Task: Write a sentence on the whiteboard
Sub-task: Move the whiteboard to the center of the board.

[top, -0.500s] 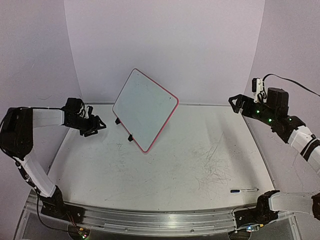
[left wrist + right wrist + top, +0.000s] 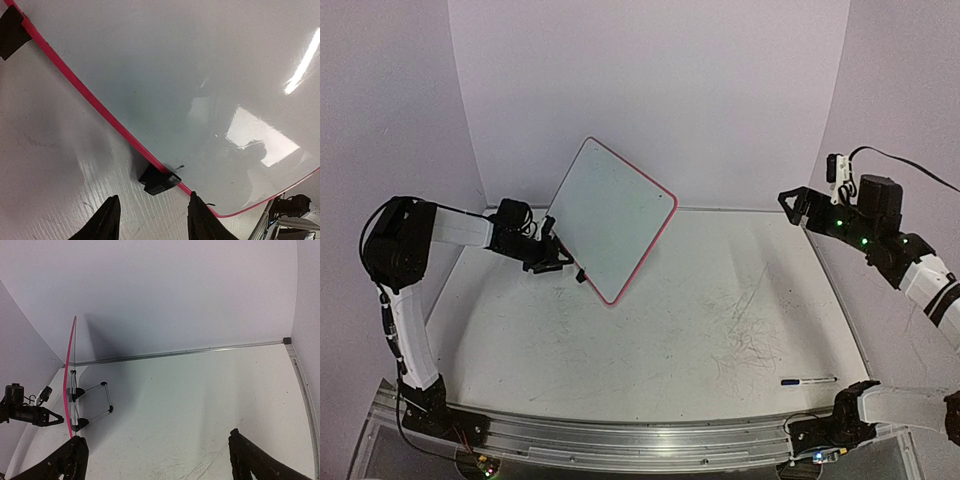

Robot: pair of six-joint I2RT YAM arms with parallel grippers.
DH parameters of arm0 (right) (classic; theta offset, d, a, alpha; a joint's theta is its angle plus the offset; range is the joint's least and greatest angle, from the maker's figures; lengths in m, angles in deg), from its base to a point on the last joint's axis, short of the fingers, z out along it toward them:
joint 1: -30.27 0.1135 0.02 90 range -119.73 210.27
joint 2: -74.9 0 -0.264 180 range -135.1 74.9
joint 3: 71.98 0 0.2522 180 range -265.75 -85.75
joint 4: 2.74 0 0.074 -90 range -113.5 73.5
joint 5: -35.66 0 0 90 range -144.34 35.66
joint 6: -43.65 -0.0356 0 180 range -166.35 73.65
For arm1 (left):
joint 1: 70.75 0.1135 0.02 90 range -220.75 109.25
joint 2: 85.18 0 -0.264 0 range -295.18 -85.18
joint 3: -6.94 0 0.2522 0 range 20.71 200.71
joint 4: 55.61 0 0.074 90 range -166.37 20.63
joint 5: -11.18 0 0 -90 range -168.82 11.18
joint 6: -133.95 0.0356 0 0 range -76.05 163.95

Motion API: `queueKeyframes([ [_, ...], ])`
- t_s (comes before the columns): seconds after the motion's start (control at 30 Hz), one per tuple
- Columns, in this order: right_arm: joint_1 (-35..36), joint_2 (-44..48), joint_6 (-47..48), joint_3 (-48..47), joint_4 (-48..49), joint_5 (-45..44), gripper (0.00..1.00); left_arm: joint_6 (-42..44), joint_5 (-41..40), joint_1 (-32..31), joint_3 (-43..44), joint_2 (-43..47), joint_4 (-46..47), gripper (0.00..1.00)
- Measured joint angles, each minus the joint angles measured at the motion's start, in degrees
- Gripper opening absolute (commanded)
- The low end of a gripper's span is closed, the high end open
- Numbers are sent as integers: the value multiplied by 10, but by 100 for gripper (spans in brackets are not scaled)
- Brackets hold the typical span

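Observation:
The whiteboard [image 2: 610,215] stands tilted on its wire stand at the back left, with a white face and a red-pink rim. No sentence shows on its face. My left gripper [image 2: 558,262] is low at the board's lower left edge. In the left wrist view its fingers [image 2: 107,222] stand apart with only table between them. One black clip foot [image 2: 159,181] sits just ahead of them on the rim [image 2: 75,82]. My right gripper [image 2: 788,205] hangs high at the right, open and empty [image 2: 160,460]. From there the whiteboard [image 2: 70,370] shows edge-on.
A blue marker [image 2: 808,381] lies on the table near the front right, by the right arm's base. Grey scribble marks [image 2: 745,340] cover the tabletop right of centre. The wire stand [image 2: 95,400] sticks out behind the board. Walls close in the back and sides.
My left gripper has moved right, up to the board's lower edge and clip foot, and its jaws have narrowed. The right arm has barely moved.

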Motion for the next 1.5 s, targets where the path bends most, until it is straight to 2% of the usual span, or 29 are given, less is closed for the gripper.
queueKeyframes([
  [0.23, 0, 10, -4, 0, 0, 2, 98, 9, 11, 1, 26, -62, 6, 35],
  [0.37, 0, 9, -9, 0, 0, 5, 98, 0, 22, -2, 27, -75, 25, 20],
  [0.53, 0, 9, -14, 0, 0, 11, 98, -23, 30, -14, 23, -80, 58, 14],
  [0.9, 0, 4, -25, 0, 2, 34, 98, -91, 5, -45, -5, -80, 143, 10],
  [1.23, 0, 2, -35, 0, 3, 45, 98, -144, -28, -122, -6, -80, 160, 8],
  [1.5, 1, -25, -81, 0, -4, -19, 98, -186, -67, -195, 26, -99, 160, 7],
])
